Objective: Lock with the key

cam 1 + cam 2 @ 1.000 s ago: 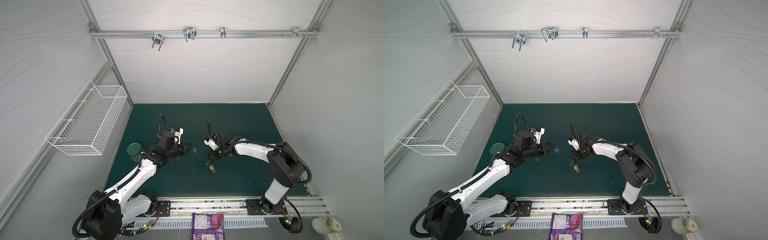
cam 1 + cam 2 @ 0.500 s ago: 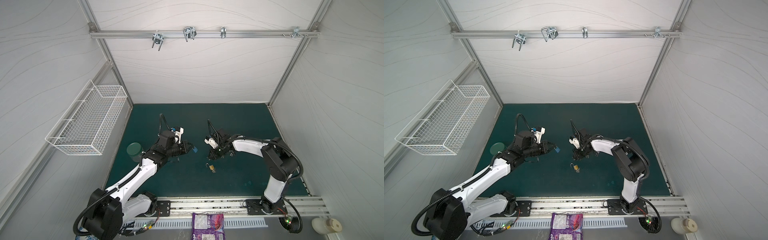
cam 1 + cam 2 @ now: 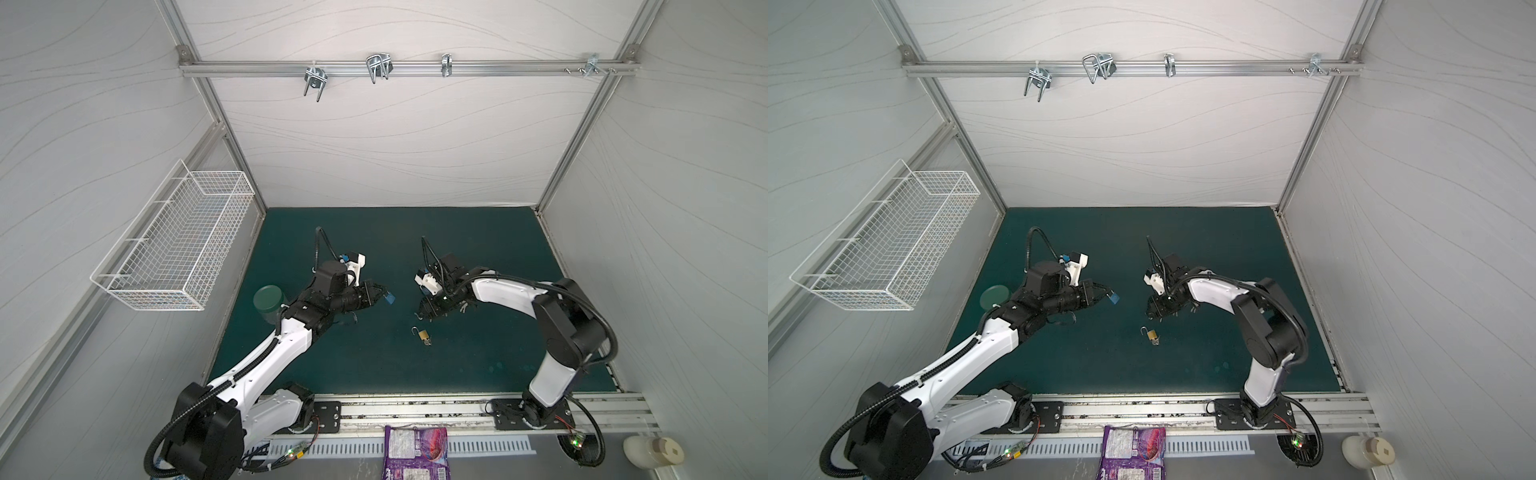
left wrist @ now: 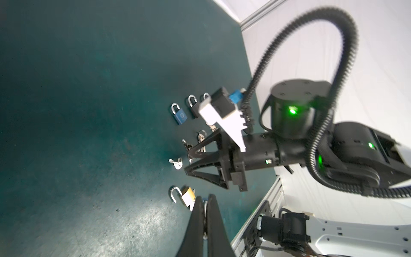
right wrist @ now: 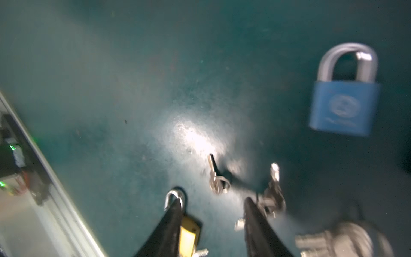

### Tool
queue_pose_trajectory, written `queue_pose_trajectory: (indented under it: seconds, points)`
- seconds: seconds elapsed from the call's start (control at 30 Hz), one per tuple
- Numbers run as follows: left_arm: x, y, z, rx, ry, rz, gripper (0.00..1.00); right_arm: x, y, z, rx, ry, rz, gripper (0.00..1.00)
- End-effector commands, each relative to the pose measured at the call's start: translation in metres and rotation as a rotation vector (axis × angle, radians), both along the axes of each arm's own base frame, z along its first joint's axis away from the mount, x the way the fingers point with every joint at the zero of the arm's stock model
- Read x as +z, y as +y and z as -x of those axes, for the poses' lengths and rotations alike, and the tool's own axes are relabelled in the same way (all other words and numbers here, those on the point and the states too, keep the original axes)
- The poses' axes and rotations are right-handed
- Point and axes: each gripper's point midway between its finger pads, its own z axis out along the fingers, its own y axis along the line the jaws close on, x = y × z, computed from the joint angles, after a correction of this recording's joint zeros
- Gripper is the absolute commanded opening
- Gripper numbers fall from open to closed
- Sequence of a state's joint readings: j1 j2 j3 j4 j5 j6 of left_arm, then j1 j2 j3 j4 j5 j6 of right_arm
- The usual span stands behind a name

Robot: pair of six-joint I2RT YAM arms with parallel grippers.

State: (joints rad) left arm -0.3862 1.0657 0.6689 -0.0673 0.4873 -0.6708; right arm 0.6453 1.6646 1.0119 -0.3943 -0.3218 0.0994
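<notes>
– Right wrist view: what has just changed?
– On the green desk, the main change is the right claw. It was shut a second ago. Now its jaws stand parted and hold nothing, close above the desk. The left claw is pinched closed as before. A small blue piece shows at its tip, and I cannot tell what it is.
– What does that mean for locking?
– I judge a key pickup comes next. Nothing is locked yet.
– And the lock?
– The brass padlock lies flat where it was, near the desk's middle and just beside the right claw. Its shackle is swung open. One small key lies between the parted fingers, apart from the padlock.
</notes>
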Motion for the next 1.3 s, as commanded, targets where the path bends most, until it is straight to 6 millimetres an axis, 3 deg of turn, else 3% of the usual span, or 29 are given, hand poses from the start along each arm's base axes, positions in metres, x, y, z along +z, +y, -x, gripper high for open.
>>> queue_pose_trajectory:
  seconds: [0.0, 0.13, 0.27, 0.47, 0.57, 0.8, 1.27]
  points:
    - [0.055, 0.001, -0.011, -0.002, -0.130, 0.097, 0.00, 0.066, -0.006, -0.014, -0.037, -0.226, -0.092, 0.58]
    - [0.072, -0.003, -0.008, -0.045, -0.172, 0.132, 0.00, 0.124, -0.009, -0.007, -0.019, -0.416, -0.222, 0.65]
    - [0.085, -0.013, -0.005, -0.107, -0.189, 0.193, 0.00, 0.172, -0.005, 0.014, 0.071, -0.600, -0.339, 0.69]
    - [0.100, -0.033, 0.002, -0.188, -0.223, 0.219, 0.00, 0.218, 0.007, 0.046, 0.204, -0.755, -0.421, 0.73]
    - [0.104, -0.045, 0.006, -0.219, -0.228, 0.218, 0.00, 0.226, 0.015, 0.053, 0.238, -0.745, -0.407, 0.73]
    - [0.109, -0.064, 0.011, -0.267, -0.243, 0.234, 0.00, 0.221, 0.032, 0.061, 0.290, -0.693, -0.375, 0.71]
    - [0.111, -0.071, 0.013, -0.285, -0.239, 0.239, 0.00, 0.196, 0.043, 0.042, 0.270, -0.680, -0.223, 0.65]
